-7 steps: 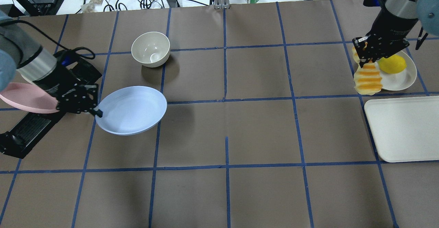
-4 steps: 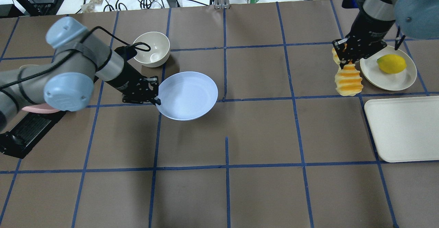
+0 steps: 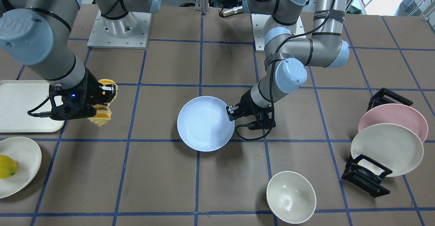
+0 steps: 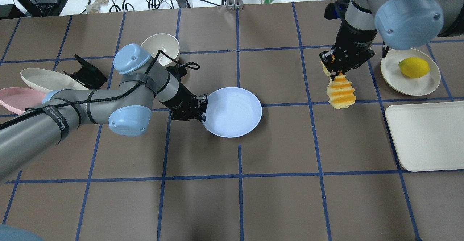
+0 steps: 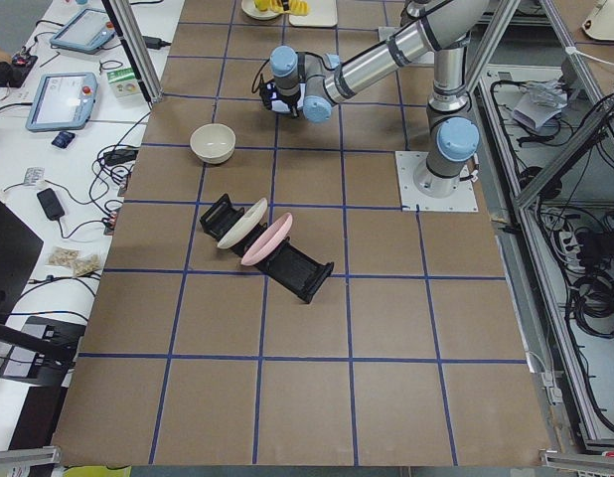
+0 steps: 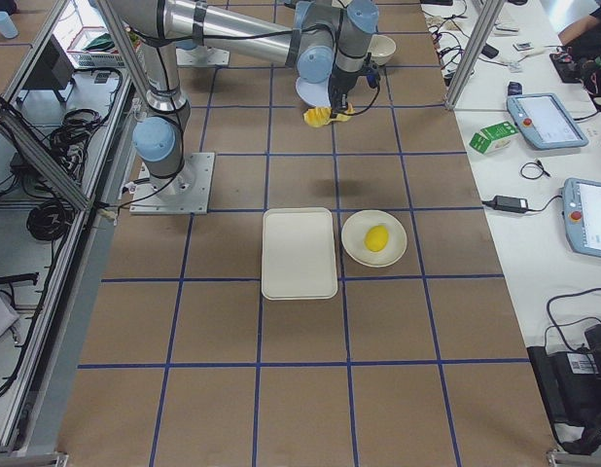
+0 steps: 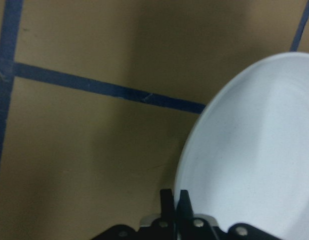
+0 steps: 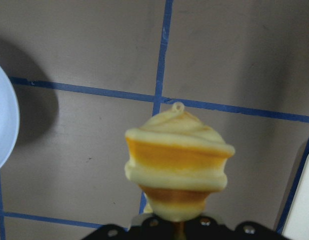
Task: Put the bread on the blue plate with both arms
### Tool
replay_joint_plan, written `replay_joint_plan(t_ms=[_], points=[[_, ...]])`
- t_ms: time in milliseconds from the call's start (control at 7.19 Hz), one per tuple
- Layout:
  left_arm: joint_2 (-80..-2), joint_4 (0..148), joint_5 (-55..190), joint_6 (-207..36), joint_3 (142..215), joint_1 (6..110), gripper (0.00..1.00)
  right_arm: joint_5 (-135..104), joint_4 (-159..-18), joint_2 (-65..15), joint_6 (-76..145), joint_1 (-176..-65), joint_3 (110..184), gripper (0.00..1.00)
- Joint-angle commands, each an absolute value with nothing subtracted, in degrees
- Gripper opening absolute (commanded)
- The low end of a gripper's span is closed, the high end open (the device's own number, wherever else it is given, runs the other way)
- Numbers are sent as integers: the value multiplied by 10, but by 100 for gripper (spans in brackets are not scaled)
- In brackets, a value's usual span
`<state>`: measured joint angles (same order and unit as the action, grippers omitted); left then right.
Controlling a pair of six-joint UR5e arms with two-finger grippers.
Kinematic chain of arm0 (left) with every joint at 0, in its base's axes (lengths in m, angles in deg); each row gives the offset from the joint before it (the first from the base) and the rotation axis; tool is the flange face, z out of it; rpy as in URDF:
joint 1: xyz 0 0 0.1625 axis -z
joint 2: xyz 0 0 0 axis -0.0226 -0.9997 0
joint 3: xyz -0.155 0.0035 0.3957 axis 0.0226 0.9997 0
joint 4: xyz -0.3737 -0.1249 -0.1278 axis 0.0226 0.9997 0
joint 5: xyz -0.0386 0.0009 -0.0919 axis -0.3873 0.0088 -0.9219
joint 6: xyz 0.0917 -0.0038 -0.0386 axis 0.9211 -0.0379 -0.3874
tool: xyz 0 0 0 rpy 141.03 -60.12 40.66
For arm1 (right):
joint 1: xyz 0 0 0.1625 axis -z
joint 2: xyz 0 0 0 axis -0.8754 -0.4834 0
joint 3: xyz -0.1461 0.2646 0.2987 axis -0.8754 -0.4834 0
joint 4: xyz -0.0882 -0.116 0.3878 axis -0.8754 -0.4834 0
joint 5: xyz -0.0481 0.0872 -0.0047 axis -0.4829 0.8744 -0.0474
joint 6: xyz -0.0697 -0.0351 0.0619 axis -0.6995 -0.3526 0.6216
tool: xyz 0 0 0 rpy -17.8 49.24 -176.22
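The blue plate is held level near the table's middle, gripped at its left rim by my left gripper, which is shut on it. It also shows in the front view and the left wrist view. My right gripper is shut on the middle of the bread, which hangs down above the table to the right of the plate, well apart from it. The bread shows in the front view and the right wrist view.
A cream bowl stands at the back left. A black rack holds a cream plate and a pink plate. A white plate with a lemon and a white tray lie at the right.
My left arm has carried the blue plate right toward the table's middle. My right arm has carried the bread left, away from the lemon's plate.
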<state>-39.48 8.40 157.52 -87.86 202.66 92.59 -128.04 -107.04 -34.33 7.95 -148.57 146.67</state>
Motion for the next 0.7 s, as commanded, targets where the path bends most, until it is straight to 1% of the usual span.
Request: replay_joint_plan(t_ms=[0,139,278,417,557], points=[[-423,34,1575,-890,2029,944,0,-1273,-1078,-333,107,-1505,1464,0],[-426,34,1576,-893,2030,947,0,-1248,-1078,-325,143,-1511,1462,0],[-425,34,1576,-891,2033,947,75,-1244,-1082,-317,177,-1522,1462,0],[-414,34,1583,-887,2029,946,100,-1244,-1099,-306,192,-1544,1462,0],[-403,31,1632,-883,2020,942,100,-1244,-1128,-287,231,-1564,1462,0]])
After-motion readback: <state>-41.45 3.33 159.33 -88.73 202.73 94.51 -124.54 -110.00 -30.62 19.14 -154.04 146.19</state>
